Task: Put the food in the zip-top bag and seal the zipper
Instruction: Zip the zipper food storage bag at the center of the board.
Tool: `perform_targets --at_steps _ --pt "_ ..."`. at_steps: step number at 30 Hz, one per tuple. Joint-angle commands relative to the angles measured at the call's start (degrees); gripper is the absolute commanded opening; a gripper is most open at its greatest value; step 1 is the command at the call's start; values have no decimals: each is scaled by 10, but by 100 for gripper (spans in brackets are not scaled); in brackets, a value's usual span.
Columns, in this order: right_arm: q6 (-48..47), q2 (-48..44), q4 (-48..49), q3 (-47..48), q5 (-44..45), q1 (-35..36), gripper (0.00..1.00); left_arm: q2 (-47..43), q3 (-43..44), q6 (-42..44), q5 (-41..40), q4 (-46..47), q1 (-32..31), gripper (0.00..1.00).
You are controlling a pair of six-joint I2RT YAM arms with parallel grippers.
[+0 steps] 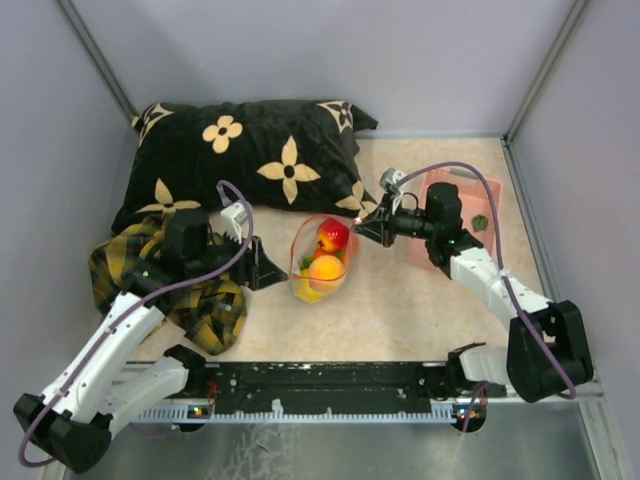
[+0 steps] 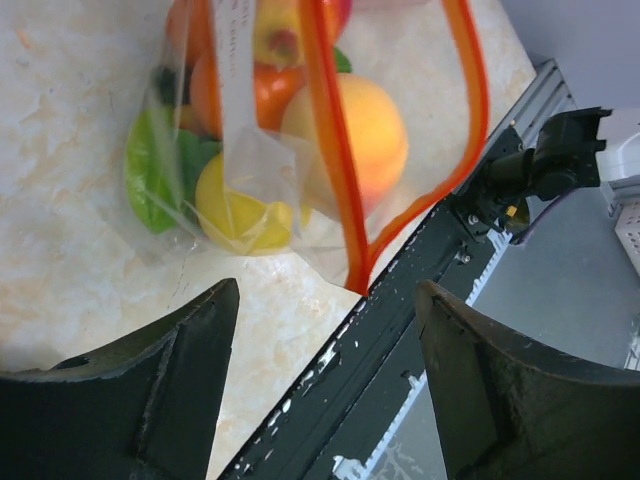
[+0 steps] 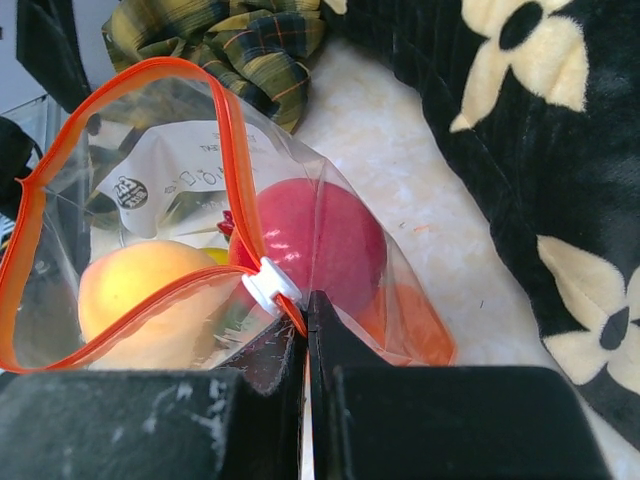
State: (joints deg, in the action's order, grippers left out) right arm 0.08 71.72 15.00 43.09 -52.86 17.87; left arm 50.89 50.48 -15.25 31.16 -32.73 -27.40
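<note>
Spreading its jaws wide with nothing between them, the left gripper (image 2: 328,292) sits just near-left of the desk's middle. The closest corner of the zip-top bag (image 1: 322,262) points into the gap between its fingers and touches neither. The bag lies at the middle of the desk with its mouth gaping, and the zipper (image 2: 334,150) forms an unsealed orange loop. Inside are a peach-orange fruit (image 2: 360,135), a yellow lemon (image 2: 235,205), a green piece (image 2: 150,175) and a red apple (image 3: 320,245). On the bag's far-right side the right gripper (image 3: 306,320) is pinched tight on the zipper's end, right beside a white slider (image 3: 268,282). A plaid cloth (image 1: 215,310) is bunched by the left edge under the left arm. Toward the right edge, a pink basket (image 1: 488,195) holds a small dark green thing (image 1: 481,222). A black flowered pillow (image 1: 250,160) lies along the far edge, toward the far-left corner.
</note>
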Motion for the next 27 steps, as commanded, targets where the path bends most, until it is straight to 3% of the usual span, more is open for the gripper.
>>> perform_targets --at_steps 1,6,10,14,19,24,27 --pt "10 11 21 37 11 3 0 -37 -13 -2 27 57 -9 78" --pt "21 16 35 38 14 3 0 -28 -24 -1 -38 61 -75 76" --pt "29 19 42 39 12 3 0 -27 -24 9 -147 65 -147 74" --pt "30 18 39 38 13 3 0 -28 -29 21 -214 59 -167 73" --pt "28 17 36 39 14 3 0 -2 -35 30 -238 72 -185 67" --pt "24 13 27 40 14 3 0 17 -22 46 -260 84 -192 53" --pt "10 8 7 40 12 3 0 18 -8 65 -264 84 -193 36"
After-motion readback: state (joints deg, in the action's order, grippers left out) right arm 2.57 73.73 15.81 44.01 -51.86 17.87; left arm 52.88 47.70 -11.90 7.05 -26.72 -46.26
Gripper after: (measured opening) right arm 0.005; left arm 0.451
